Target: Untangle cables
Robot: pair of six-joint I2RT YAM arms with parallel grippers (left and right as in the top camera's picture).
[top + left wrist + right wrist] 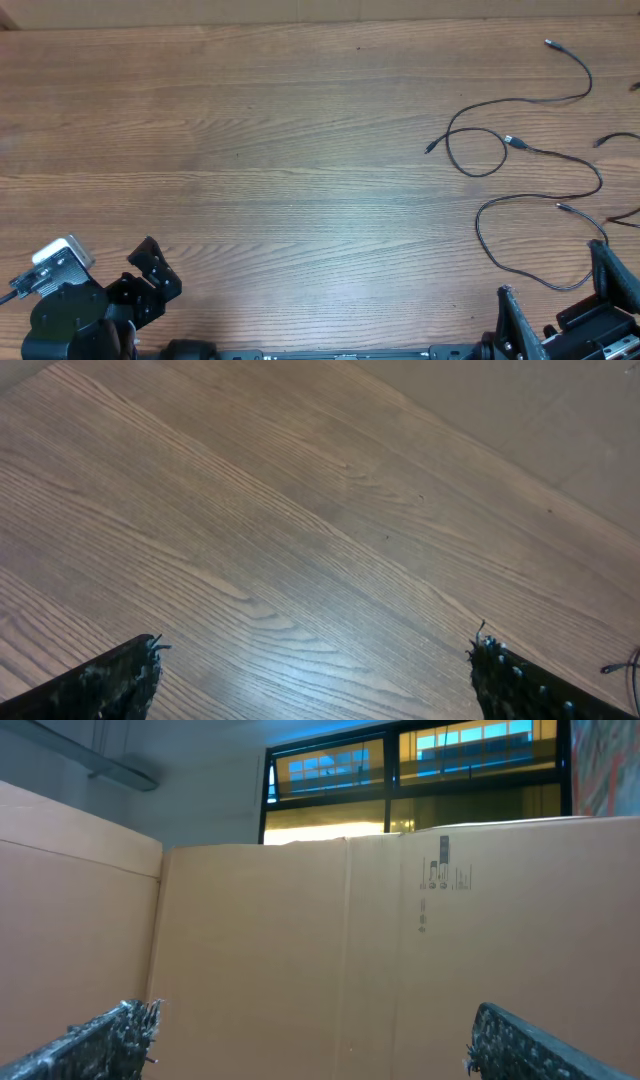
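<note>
No words or numbers are legible in any of my views. My right wrist camera faces a cardboard wall [300, 970] bearing a small cluster of dark printed symbols [441, 875], too small to make out.

I read left arm [65, 315] folded back at near left corner. Left gripper [158, 268] tilted downward and forward, jaws spread wide; its fingertips [135, 665] far apart in wrist view. Right arm [600, 320] folded back at near right corner. Right gripper [552, 272] jaws likewise parted fully, aimed roughly level; finger pads [110, 1030] low in wrist view.
</note>
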